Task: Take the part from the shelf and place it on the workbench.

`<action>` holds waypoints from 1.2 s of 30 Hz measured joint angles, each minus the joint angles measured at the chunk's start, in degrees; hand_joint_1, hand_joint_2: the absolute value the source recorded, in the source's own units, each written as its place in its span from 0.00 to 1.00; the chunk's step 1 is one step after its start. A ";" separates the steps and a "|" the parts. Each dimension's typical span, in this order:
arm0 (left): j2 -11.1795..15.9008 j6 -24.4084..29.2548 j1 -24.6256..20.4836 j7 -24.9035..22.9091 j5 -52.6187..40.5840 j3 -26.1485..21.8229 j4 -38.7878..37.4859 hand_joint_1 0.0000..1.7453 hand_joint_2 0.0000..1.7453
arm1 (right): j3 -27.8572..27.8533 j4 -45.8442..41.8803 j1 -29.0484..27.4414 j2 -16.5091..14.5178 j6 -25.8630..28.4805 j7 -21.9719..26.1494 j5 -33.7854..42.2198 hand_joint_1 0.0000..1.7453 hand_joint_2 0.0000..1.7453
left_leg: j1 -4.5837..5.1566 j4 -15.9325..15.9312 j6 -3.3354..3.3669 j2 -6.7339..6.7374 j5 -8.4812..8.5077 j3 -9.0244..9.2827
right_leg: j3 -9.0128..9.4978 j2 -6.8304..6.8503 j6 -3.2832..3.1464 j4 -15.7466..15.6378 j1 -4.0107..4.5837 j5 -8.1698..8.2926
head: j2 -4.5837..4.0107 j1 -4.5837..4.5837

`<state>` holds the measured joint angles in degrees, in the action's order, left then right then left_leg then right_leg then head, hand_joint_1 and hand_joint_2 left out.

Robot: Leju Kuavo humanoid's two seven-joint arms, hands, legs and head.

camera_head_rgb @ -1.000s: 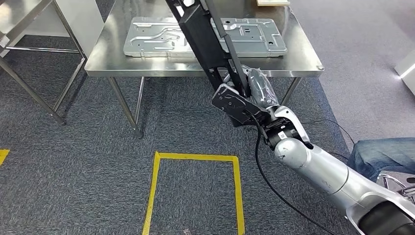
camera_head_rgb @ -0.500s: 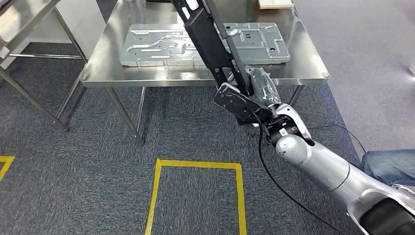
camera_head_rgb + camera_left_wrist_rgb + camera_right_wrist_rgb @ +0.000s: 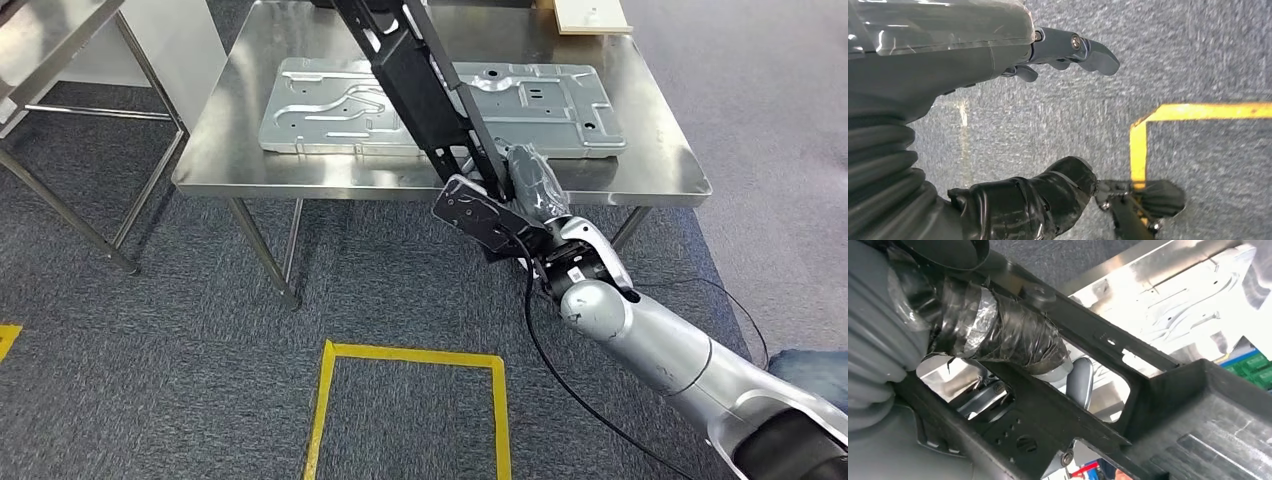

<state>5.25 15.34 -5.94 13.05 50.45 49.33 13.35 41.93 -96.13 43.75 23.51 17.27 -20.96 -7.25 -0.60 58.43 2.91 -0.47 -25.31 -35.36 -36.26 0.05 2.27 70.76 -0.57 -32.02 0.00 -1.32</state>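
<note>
My right hand point(image 3: 530, 185) grips the near end of a long black metal part point(image 3: 420, 90), which slants up and away over the steel workbench point(image 3: 220, 160). In the right wrist view the taped thumb point(image 3: 1008, 335) wraps over the black part point(image 3: 1158, 405), with fingers point(image 3: 1079, 382) showing through its cut-out. A flat silver stamped panel point(image 3: 330, 100) lies on the workbench under the part's far end. My left hand point(image 3: 1013, 125) hangs over the carpet with thumb and fingers apart, holding nothing.
A second steel table frame point(image 3: 60, 120) stands at the left. Yellow tape point(image 3: 410, 355) marks a box on the grey carpet. A pale board point(image 3: 590, 15) lies at the workbench's far right corner. A black cable point(image 3: 560, 370) trails from my right wrist.
The whole view has shifted: the workbench sits lower and nearer, and the yellow box lies lower. My right hand keeps its grip on the black part.
</note>
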 joint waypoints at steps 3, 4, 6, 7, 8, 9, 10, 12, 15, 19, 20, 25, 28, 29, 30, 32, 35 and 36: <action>0.02 -0.02 0.08 0.00 0.00 -0.01 0.00 0.00 1.00 | 0.02 0.14 -0.31 0.01 0.00 -0.05 0.01 1.00 1.00 | 0.00 0.03 -0.02 -0.41 -1.99 2.39 | -4.99 0.02 0.44 2.86 -0.12 -2.80 | 0.00 0.03; 0.02 -0.03 0.09 0.00 0.00 -0.01 0.00 0.00 1.00 | 0.02 0.17 -0.33 0.01 0.00 -0.06 0.01 1.00 1.00 | 0.00 0.04 -0.11 -0.54 -2.72 3.38 | -5.14 0.02 0.38 0.49 -0.13 -1.50 | 0.00 0.03; 0.01 -0.07 0.13 0.00 0.00 -0.01 0.00 0.00 1.00 | 0.03 0.23 -0.37 0.01 0.00 -0.05 -0.01 1.00 1.00 | 0.03 0.13 -0.49 -0.71 -4.28 5.35 | -4.25 0.01 -0.02 -6.73 -0.04 5.00 | 0.00 0.05; 0.00 -0.07 0.14 0.00 0.00 -0.01 0.00 0.00 1.00 | 0.08 0.30 -0.37 0.00 -0.02 -0.07 0.01 1.00 1.00 | 0.06 0.06 -0.82 -0.83 -4.95 5.95 | -3.76 0.03 -0.35 -9.51 0.13 7.72 | 0.00 0.08; -0.01 -0.07 0.11 -0.01 0.01 -0.01 0.00 0.00 1.00 | 0.13 0.34 -0.36 0.01 -0.02 -0.08 0.02 1.00 1.00 | 0.09 -0.09 -1.19 -0.89 -5.50 6.38 | -3.39 -0.02 -0.75 -11.12 0.33 9.72 | 0.00 0.10; -0.03 -0.07 0.07 -0.02 0.01 -0.01 0.00 0.00 1.00 | 0.17 0.38 -0.33 0.01 -0.03 -0.08 0.02 1.00 1.00 | 0.13 -0.09 -1.54 -0.94 -5.77 6.68 | -3.16 -0.05 -1.19 -11.70 0.49 10.32 | 0.00 0.08; -0.02 -0.07 -0.01 -0.02 0.01 -0.01 0.00 0.00 1.00 | 0.21 0.38 -0.25 0.02 -0.03 -0.09 0.02 1.00 1.00 | 0.15 -0.15 -1.90 -0.96 -5.84 6.82 | -2.69 -0.09 -1.61 -11.82 0.54 9.90 | 0.00 0.04; -0.01 0.07 -0.10 -0.13 0.03 -0.01 0.00 0.00 1.00 | 0.25 0.34 0.08 0.11 -1.03 -0.95 -1.12 1.00 1.00 | 0.13 2.11 -2.38 -0.69 -5.45 6.06 | -1.50 -0.08 -2.38 -12.38 0.32 9.64 | 0.00 -0.02; 0.01 0.61 -0.19 -0.91 0.33 -0.02 0.00 0.00 1.00 | 2.96 0.89 3.28 0.96 -13.22 -6.75 -13.35 1.00 1.00 | 0.01 11.46 -3.10 -0.22 -6.94 -0.04 | 0.04 -0.09 -3.30 -12.77 0.13 8.67 | 0.00 -0.09; 0.01 0.96 -0.14 -1.35 0.49 -0.02 0.00 0.00 1.00 | 8.91 2.58 5.41 2.17 -37.89 -9.76 -32.34 1.00 1.00 | -0.05 13.76 -3.36 -0.06 -8.65 -5.35 | 2.84 -0.34 -3.31 -12.74 0.26 6.43 | 0.00 -0.14; 0.02 0.96 -0.10 -1.38 0.52 -0.02 0.00 0.00 1.00 | 10.15 2.93 5.31 2.45 -39.90 -9.69 -33.12 1.00 1.00 | -0.02 10.38 -3.16 -0.05 -5.91 -4.90 | 3.59 -0.31 -3.20 -12.68 0.33 5.83 | 0.00 -0.09; 0.14 1.16 0.21 -1.53 1.04 -0.04 -0.04 0.00 1.00 | 14.14 3.99 6.48 4.12 -42.44 -8.77 -36.20 1.00 1.00 | 0.60 0.89 -1.88 0.07 2.18 -3.16 | 4.60 -0.48 -1.88 -12.15 0.63 3.75 | 0.00 -0.08; 0.10 1.36 -0.07 -1.57 1.14 -0.05 -0.04 0.00 1.00 | 15.34 4.17 7.13 5.01 -43.76 -7.84 -38.81 1.00 1.00 | 0.16 0.08 -1.21 0.11 2.46 -2.08 | 4.12 -0.46 -0.99 -10.45 0.58 2.11 | 0.00 0.07; 0.09 1.39 -0.16 -1.58 1.14 -0.06 -0.04 0.00 1.00 | 15.64 4.23 7.27 5.33 -43.98 -7.62 -39.43 1.00 1.00 | 0.00 -0.19 -0.98 0.10 2.39 -1.73 | 2.86 -0.42 -0.68 -7.88 0.49 0.85 | 0.00 0.15; 0.09 1.43 -0.19 -1.58 1.14 -0.07 -0.04 0.00 1.00 | 15.94 4.32 7.38 5.65 -44.12 -7.48 -39.86 1.00 1.00 | 0.00 -0.25 -0.80 0.08 2.24 -1.51 | 0.94 -0.38 -0.41 -4.26 0.37 -0.58 | 0.00 0.27; 0.09 1.48 -0.17 -1.60 1.16 -0.07 -0.04 0.00 1.00 | 16.59 4.52 7.44 6.10 -44.37 -7.14 -40.65 1.00 1.00 | -0.01 -0.20 -0.63 0.04 1.89 -1.22 | -3.48 -0.35 0.00 2.57 0.09 -2.35 | 0.00 0.29; 0.06 1.55 -0.15 -1.59 1.19 -0.07 -0.04 0.00 1.00 | 17.65 4.81 7.57 6.74 -44.80 -6.14 -43.15 1.00 1.00 | -0.09 0.17 -0.83 -0.02 1.10 -0.56 | -3.83 -0.27 0.30 -0.68 -0.35 2.44 | 0.00 0.30; 0.04 1.58 -0.16 -1.58 1.20 -0.07 -0.04 0.00 1.00 | 17.91 4.89 7.69 6.99 -44.82 -5.73 -44.22 1.00 1.00 | -0.13 0.33 -1.04 -0.07 0.80 -0.33 | -2.28 -0.24 0.27 -4.70 -0.47 4.64 | 0.00 0.30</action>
<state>5.28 16.92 -6.10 11.46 51.64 49.27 13.31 59.84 -91.24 51.44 30.51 -27.56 -26.69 -51.47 -0.73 58.76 1.87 -0.54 -24.52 -35.69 -38.54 -0.19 2.54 66.06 -1.03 -27.37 0.00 -1.02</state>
